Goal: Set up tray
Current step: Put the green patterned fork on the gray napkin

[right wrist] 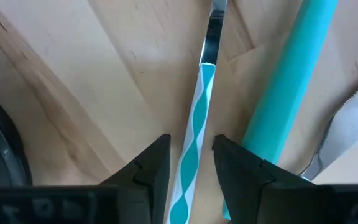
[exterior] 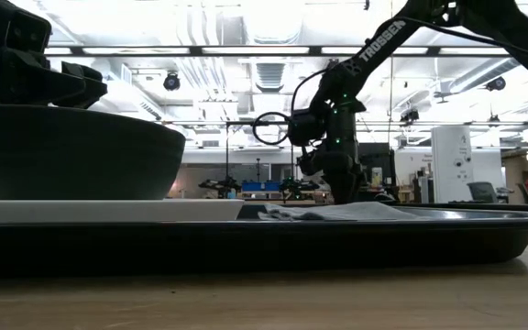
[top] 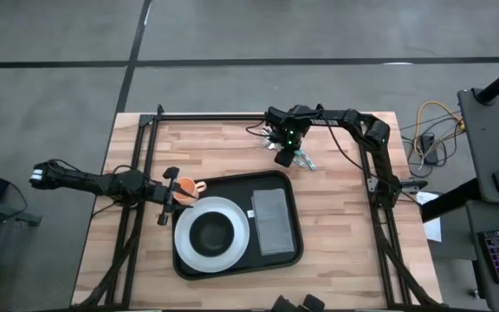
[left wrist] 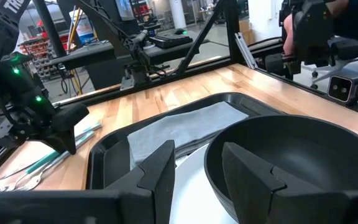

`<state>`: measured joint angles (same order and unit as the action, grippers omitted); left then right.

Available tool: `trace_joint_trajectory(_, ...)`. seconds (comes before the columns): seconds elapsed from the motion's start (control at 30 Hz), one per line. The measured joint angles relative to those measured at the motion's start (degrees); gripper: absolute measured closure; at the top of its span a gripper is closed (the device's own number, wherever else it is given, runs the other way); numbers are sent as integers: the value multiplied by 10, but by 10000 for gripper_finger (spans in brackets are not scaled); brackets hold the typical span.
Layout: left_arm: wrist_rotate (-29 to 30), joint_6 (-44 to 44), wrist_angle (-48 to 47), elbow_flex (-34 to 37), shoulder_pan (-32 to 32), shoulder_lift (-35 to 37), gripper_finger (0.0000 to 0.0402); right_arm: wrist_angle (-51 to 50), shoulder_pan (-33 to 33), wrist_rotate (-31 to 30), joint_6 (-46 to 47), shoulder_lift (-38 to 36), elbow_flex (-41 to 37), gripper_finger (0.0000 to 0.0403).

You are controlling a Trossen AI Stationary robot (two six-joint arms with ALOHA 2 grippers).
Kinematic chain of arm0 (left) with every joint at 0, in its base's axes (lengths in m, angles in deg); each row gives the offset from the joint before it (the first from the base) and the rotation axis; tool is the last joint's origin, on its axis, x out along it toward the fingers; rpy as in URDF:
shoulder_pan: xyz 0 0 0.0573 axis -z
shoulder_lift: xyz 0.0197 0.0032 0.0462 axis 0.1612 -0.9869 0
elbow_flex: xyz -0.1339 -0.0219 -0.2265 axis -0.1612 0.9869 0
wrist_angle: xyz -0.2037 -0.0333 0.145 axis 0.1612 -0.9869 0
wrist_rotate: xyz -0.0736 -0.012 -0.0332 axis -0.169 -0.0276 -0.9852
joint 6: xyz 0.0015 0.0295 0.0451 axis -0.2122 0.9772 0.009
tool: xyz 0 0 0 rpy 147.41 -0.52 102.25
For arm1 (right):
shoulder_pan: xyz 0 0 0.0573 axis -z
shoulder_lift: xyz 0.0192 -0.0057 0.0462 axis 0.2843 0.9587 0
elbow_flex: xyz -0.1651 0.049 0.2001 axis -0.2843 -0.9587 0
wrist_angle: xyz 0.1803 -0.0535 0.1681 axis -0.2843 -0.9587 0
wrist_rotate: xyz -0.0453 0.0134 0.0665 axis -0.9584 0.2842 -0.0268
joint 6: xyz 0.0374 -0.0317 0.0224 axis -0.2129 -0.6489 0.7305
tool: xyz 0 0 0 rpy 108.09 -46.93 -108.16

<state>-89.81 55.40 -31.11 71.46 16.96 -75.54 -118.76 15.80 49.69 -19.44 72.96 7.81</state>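
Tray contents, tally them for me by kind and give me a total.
White plate: 1
Black bowl: 1
Grey napkin: 1
Orange mug: 1
Total in the tray: 4

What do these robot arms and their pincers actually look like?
Both arms are dark, slender jointed tubes. The right arm carries white Trossen lettering and small green lights. Black cables loop beside it. The right gripper and the left gripper each have two dark, wedge-shaped fingers.
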Motion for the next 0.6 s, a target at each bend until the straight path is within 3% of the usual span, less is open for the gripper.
trace_joint_trajectory(0.6, 0, 0, 0, 0, 0, 0, 285, 0, -1, -23, -24, 1, -2, 384)
